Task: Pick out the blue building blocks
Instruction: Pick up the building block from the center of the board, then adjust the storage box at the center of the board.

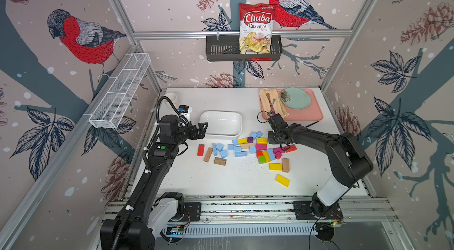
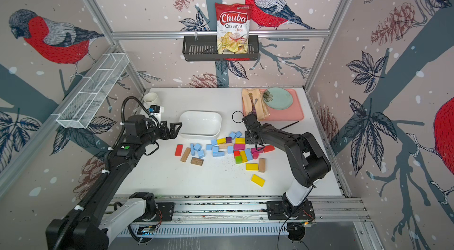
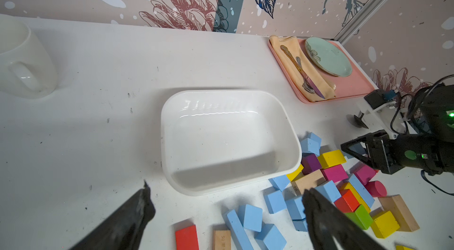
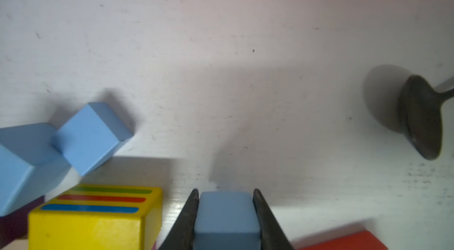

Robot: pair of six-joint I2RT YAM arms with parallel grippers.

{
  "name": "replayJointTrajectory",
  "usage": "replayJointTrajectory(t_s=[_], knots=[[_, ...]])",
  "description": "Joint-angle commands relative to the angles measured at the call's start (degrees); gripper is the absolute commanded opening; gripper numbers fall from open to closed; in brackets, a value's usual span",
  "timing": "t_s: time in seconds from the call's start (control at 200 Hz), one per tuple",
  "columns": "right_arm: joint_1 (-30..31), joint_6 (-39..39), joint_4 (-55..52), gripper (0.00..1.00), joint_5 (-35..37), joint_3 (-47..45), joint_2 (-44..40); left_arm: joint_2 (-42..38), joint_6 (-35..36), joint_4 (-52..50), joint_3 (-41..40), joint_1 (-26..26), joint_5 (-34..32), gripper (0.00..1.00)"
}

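Several blue building blocks lie among mixed coloured blocks mid-table in both top views: one group [image 1: 219, 150] [image 2: 197, 149] left of the pile, a pair [image 1: 256, 134] at its far edge, and more inside it [image 1: 239, 152]. My right gripper [image 4: 224, 191] is low at the pile's far right edge [image 1: 274, 138] and shut on one blue block [image 4: 226, 214], which fills the gap between its fingers. The left wrist view also shows this gripper [image 3: 353, 149]. My left gripper [image 1: 202, 128] [image 3: 226, 194] hangs open and empty at the white dish's left end, high above the table.
A white dish [image 1: 221, 135] sits behind the pile. The pink tray [image 1: 314, 113], carrying a green plate, napkin and cutlery, is at the back right. A white mug [image 1: 171, 96] stands back left. A dark spoon [image 4: 420, 118] lies near the right gripper. Yellow, red, pink, green and wooden blocks surround the blue ones.
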Motion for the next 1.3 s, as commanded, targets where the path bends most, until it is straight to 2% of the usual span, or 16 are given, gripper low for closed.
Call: replayJointTrajectory(t_s=[0.0, 0.18, 0.395, 0.48, 0.59, 0.71, 0.966, 1.296], knots=[[0.07, 1.09, -0.73, 0.11, 0.75, 1.24, -1.54, 0.03, -0.53, 0.13, -0.07, -0.08, -2.02, 0.99], [0.46, 1.27, -1.37, 0.06, 0.03, 2.49, -5.33, 1.09, -4.11, 1.12, -0.37, -0.10, -4.01, 0.99], [0.86, 0.46, -0.89, 0.05, -0.60, 3.66, -9.12, 1.97, -18.43, 9.97, -6.13, -0.15, -7.61, 0.99], [1.11, 0.15, -0.84, 0.04, -1.31, 3.90, -9.89, 2.12, -21.96, 14.01, -8.72, -0.08, -11.22, 0.99], [1.45, -0.04, -0.40, 0.01, -2.36, 4.08, -11.03, 2.89, -23.91, 17.80, -10.50, -0.08, -16.02, 0.99], [1.73, 0.21, -0.14, 0.01, -3.38, 4.25, -11.89, 5.06, -24.77, 20.45, -10.81, -0.08, -18.44, 0.99], [3.18, 2.21, 0.38, 0.00, -4.10, 3.42, -14.18, 12.42, -26.93, 23.55, -9.47, 0.01, -16.67, 0.99], [3.55, 3.23, 1.31, 0.00, -3.97, -0.12, -17.29, 25.09, -26.04, 27.06, -3.77, 0.01, -8.81, 0.99]])
